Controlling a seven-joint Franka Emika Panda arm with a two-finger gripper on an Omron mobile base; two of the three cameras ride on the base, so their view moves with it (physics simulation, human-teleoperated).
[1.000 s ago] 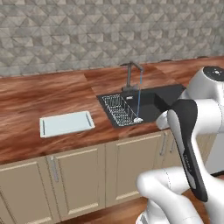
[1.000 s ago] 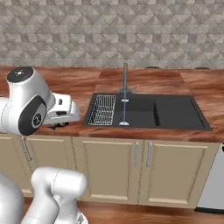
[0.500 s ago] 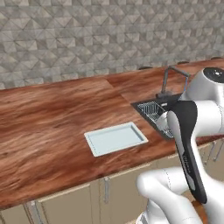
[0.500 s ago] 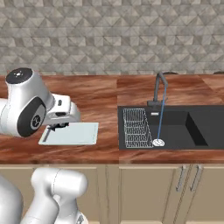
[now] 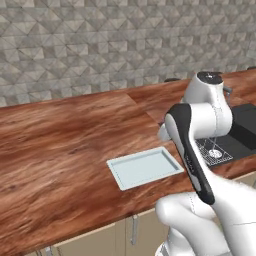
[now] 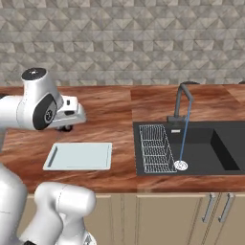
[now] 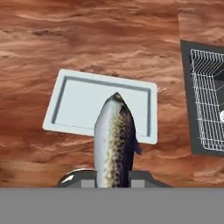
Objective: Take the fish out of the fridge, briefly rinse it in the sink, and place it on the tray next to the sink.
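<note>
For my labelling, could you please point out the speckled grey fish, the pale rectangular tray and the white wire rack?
speckled grey fish (image 7: 114, 140), hand view, mid-body
pale rectangular tray (image 6: 79, 156), right base view, bare floor
white wire rack (image 6: 157, 148), right base view, centre wires

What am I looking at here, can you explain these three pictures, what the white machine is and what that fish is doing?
The white machine is a robot arm on a driving base in a computer-rendered kitchen. Two pictures come from cameras riding on that base, behind the arm to its left and right. The third comes from a camera on the hand, looking down along the gripper.

On the wooden counter lies a flat pale tray, nothing in it yet. To its right is a black sink holding a white wire rack, with water running from the faucet.

The gripper is shut on a speckled grey fish, which hangs above the tray, not yet set down.
</note>
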